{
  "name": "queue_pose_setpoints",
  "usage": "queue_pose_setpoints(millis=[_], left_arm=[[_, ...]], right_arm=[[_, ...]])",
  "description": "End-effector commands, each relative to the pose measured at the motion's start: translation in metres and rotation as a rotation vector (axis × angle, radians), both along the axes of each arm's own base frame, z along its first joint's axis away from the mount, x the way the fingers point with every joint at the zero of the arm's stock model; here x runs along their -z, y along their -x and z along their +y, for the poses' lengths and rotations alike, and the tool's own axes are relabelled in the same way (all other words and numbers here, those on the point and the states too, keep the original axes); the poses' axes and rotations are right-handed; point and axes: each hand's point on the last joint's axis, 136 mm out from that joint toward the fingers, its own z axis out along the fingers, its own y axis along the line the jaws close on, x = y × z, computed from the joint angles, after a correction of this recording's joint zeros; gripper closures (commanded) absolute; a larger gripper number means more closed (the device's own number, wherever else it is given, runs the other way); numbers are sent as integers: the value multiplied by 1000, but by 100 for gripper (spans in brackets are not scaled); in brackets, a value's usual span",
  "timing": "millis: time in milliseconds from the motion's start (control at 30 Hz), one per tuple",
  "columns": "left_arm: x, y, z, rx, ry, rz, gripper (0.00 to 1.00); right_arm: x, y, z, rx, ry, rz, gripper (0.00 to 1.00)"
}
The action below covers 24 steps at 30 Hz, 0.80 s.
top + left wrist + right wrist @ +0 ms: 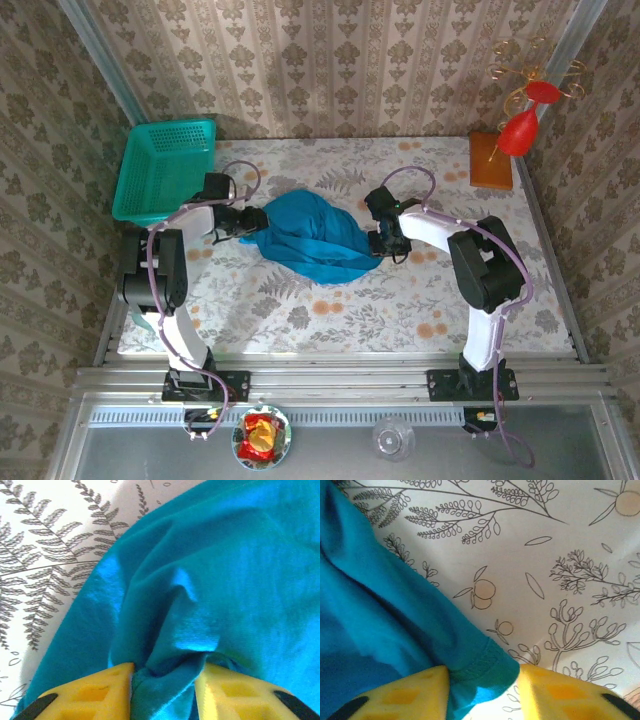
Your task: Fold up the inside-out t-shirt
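Note:
The inside-out t-shirt (305, 238) lies crumpled in a blue-teal heap in the middle of the table. My left gripper (245, 222) is at the heap's left edge. In the left wrist view a bunched fold of the t-shirt (210, 580) fills the gap of the left gripper (165, 672) and presses against both yellow fingers. My right gripper (378, 243) is at the heap's right edge. There a stitched hem corner of the t-shirt (395, 625) lies between the parted fingers of the right gripper (482, 672), with tablecloth showing under it.
A teal mesh basket (160, 170) stands at the back left, close behind the left arm. An orange block (491, 160) carrying a red ornament sits at the back right. The flowered tablecloth (330, 310) lies bare in front of the heap.

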Motion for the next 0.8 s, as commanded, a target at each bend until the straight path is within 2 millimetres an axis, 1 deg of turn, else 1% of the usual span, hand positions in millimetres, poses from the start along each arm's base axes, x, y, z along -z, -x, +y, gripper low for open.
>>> queue_pose_setpoints(millis=[0,33,100,167,233,333,367,433,533,567,600,633,667,700,733,767], left_arm=[[2,6,-6,26,8,6,72],[1,6,-5,25,8,2,76],[-1,7,-4,22,3,-6,87],[-9,5,-3,17,3,-24,96],[-22,4,-2,10,6,-50,99],[-55,2,3,-8,14,-118,100],[-69,1,6,-17,20,-146,100],[-104,0,11,-43,43,-216,100],[-160,2,21,-79,80,-327,100],[-181,4,21,-80,99,-370,100],[-199,6,22,-82,113,-410,100],[-223,9,22,-80,132,-463,100],[-239,11,21,-78,146,-501,100],[-257,14,21,-75,163,-540,100],[-271,17,19,-72,182,-570,100],[-282,19,18,-70,199,-592,100]], right_arm=[[4,11,8,1,-49,53,72],[3,11,8,3,-57,50,77],[-2,10,10,6,-73,37,89],[-10,8,13,5,-89,16,99],[-24,4,14,10,-104,-19,100],[-55,-2,15,14,-141,-95,100],[-68,-4,14,18,-154,-125,100],[-96,-7,11,25,-177,-190,100],[-152,-10,2,58,-238,-322,100],[-176,-11,-3,74,-263,-383,100],[-203,-10,-9,89,-288,-453,100],[-236,-8,-19,109,-312,-539,100],[-263,-5,-28,133,-326,-613,100],[-294,-1,-41,162,-340,-701,100],[-327,6,-53,184,-352,-790,100],[-354,13,-63,197,-359,-863,100]])
